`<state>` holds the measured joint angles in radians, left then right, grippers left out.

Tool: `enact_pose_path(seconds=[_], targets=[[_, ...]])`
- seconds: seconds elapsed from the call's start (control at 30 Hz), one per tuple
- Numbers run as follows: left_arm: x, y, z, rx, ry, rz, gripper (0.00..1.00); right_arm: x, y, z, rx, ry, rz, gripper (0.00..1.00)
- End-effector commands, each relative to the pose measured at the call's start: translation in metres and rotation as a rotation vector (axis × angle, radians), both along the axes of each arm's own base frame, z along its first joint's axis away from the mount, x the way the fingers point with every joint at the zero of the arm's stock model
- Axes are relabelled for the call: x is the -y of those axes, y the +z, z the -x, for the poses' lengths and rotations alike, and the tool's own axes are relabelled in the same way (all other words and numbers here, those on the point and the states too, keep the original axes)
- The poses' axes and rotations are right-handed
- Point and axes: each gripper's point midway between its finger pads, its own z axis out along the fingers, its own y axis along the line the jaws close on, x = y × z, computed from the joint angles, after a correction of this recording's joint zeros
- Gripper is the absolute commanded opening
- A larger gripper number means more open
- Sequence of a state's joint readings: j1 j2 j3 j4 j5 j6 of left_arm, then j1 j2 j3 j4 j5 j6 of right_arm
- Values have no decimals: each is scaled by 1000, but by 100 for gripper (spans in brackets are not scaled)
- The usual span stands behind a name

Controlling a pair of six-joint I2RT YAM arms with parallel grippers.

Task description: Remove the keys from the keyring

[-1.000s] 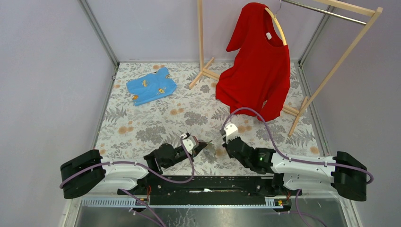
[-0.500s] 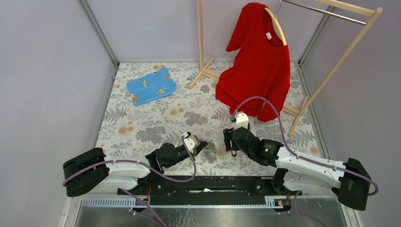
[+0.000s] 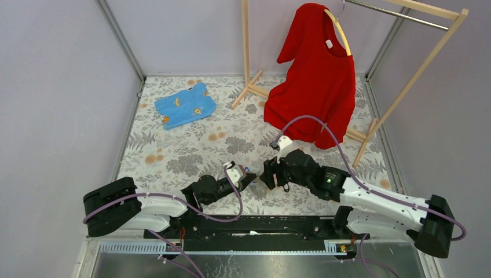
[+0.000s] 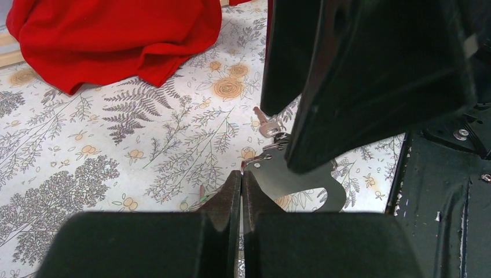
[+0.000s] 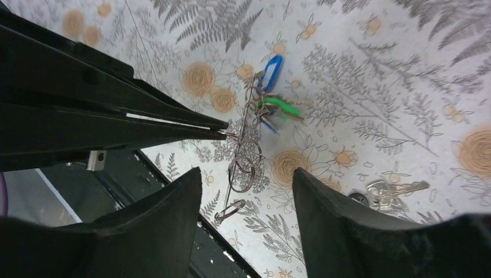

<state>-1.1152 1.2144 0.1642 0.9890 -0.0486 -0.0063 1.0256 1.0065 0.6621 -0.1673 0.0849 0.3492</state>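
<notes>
Left gripper: fingers clenched on one wire loop of the keyring, low over the floral cloth. Right gripper: fingers spread, one on either side of the ring chain, not touching it. The chain runs from the left tips to a bunch with a blue clip and a green tag; the keys in the bunch cannot be told apart. Loose silver key: flat on the cloth, beside the right gripper. Beyond: blue shirt lying flat; red shirt on the wooden rack.
</notes>
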Motion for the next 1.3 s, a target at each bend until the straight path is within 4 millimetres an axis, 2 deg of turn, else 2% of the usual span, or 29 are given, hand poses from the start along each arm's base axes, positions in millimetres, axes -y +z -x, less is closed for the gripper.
enact_pose_path(seconds=[0.0, 0.07, 0.17, 0.37, 0.4, 0.47, 0.57, 0.63, 0.73, 0.87, 1.03, 1.17, 1.27], targets=[[6, 9, -2, -9, -3, 37, 0, -19, 4, 4, -18, 80, -21, 63], [6, 11, -2, -7, -3, 43, 0, -21, -3, 3, -30, 76, -14, 60], [8, 12, -2, -8, -3, 42, 0, -23, -12, 2, -52, 58, -13, 45], [6, 22, -5, -40, 27, 90, 0, -22, -26, 4, -103, 7, -30, 1], [5, 24, -6, -50, 36, 100, 6, -22, -26, 3, -98, -2, -42, 0], [2, 28, -10, -81, 77, 120, 28, -26, -15, -3, -63, -25, -109, 0], [-7, 39, -22, -174, 188, 174, 54, -17, -10, -17, -32, -144, -151, 0], [-17, 49, -33, -249, 260, 215, 64, -13, -2, -26, -36, -236, -211, 0], [-40, 54, -54, -426, 388, 296, 70, -15, 17, -37, -45, -336, -363, 0], [-67, 49, -75, -680, 509, 435, 70, -18, 48, -50, -49, -441, -569, 0], [-90, 56, -84, -846, 575, 610, 70, -8, 78, -61, -55, -554, -854, 0], [-95, 58, -86, -938, 575, 702, 69, -5, 92, -66, -66, -588, -982, 0], [-84, 65, -84, -984, 484, 771, 67, -4, 100, -67, -74, -595, -1053, 0]])
